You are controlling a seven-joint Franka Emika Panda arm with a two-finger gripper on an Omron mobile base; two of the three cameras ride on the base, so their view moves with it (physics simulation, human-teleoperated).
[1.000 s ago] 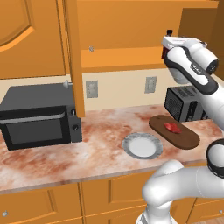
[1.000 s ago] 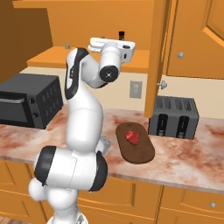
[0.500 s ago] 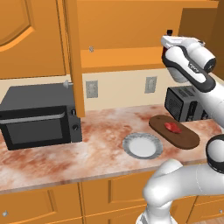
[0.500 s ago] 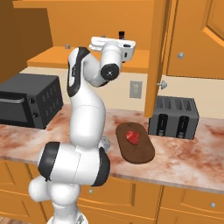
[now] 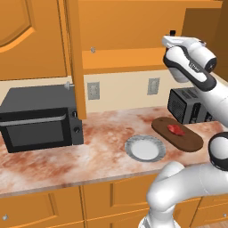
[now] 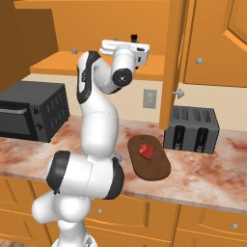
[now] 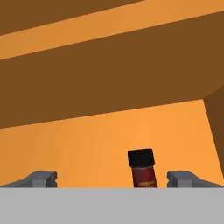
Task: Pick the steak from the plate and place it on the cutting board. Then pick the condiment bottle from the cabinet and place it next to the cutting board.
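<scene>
Raised to the level of the cabinet (image 5: 133, 31) shelf, the end effector (image 7: 113, 178) stood with its fingers (image 7: 41, 178) spread wide and nothing between them. In the hand view the condiment bottle (image 7: 142, 169) stood upright on the orange shelf just ahead, its black cap and the top of its red label showing between the two finger tips, nearer the right one and touching neither. Orange back wall and a brown side wall of the cabinet rose behind the bottle.

From the base views the white hand sat in front of the open cabinet, above the bench (image 5: 102, 147), and a small dark cap showed just above it at the cabinet opening. The cabinet's panelled door (image 6: 176, 62) hung open, seen edge on.

Below the cabinet, the cutting board (image 5: 177, 133) lay flat on the bench with the steak (image 5: 176, 129) resting on it, roughly at the board's middle. The plate (image 5: 144, 148) lay on the bench just beside the cutting board, on the side toward the microwave (image 5: 38, 118), bare of food. A dark toaster (image 6: 192, 129) stood against the wall just behind the cutting board, and the microwave stood well apart from the board at the far end of the bench.
</scene>
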